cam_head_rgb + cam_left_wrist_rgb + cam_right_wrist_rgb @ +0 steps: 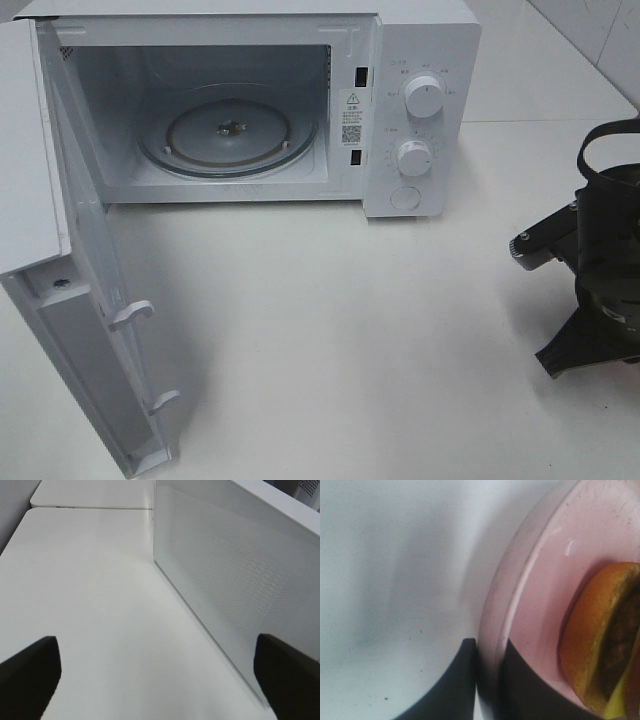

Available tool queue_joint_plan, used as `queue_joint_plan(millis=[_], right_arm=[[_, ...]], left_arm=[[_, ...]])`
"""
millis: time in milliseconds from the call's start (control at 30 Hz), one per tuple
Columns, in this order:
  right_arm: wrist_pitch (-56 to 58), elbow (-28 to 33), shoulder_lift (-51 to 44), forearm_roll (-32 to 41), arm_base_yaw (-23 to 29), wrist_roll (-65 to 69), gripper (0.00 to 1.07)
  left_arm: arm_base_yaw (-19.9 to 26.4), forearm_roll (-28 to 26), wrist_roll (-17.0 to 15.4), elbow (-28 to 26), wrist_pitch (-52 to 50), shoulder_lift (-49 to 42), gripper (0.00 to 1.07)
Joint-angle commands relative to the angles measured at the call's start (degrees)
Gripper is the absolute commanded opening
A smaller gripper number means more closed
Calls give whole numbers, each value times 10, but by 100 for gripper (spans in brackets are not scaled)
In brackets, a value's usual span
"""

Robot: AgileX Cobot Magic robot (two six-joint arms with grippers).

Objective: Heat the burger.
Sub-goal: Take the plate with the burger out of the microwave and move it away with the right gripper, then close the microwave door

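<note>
Honestly, the weak point is that thin pinch: the right gripper (487,680) has its jaws clenched on the rim of the pink plate (540,575), one jaw under the lip and one over it. The burger (602,640) rides inboard of the jaws, near but not touching them, so its weight hangs off one edge. I'd guess a quick swing or any tilt could slide it off, or let the plate twist in the grip.

Well away from that claw, the microwave (420,60) stands with its door (95,340) swung wide; clipping the door frame on the way in looks possible. Its glass turntable (230,135) is bare.

Off on the door's outer side, the left gripper (160,675) hangs released, jaws spread, holding nothing.
</note>
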Motion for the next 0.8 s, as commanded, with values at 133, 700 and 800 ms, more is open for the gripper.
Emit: queue_joint_plan(millis=[133,700,800], right_arm=[[5,-5,29,-47,-35,26,0],[15,-36,70,4,-44,-5,42],[15,-40,47,26,-44,-31,49]], left_arm=[[1,-3,-4,1,-3,-12,98],[1,-3,-4,1,-3,-12,98],[1,-3,-4,1,-3,-12,98]])
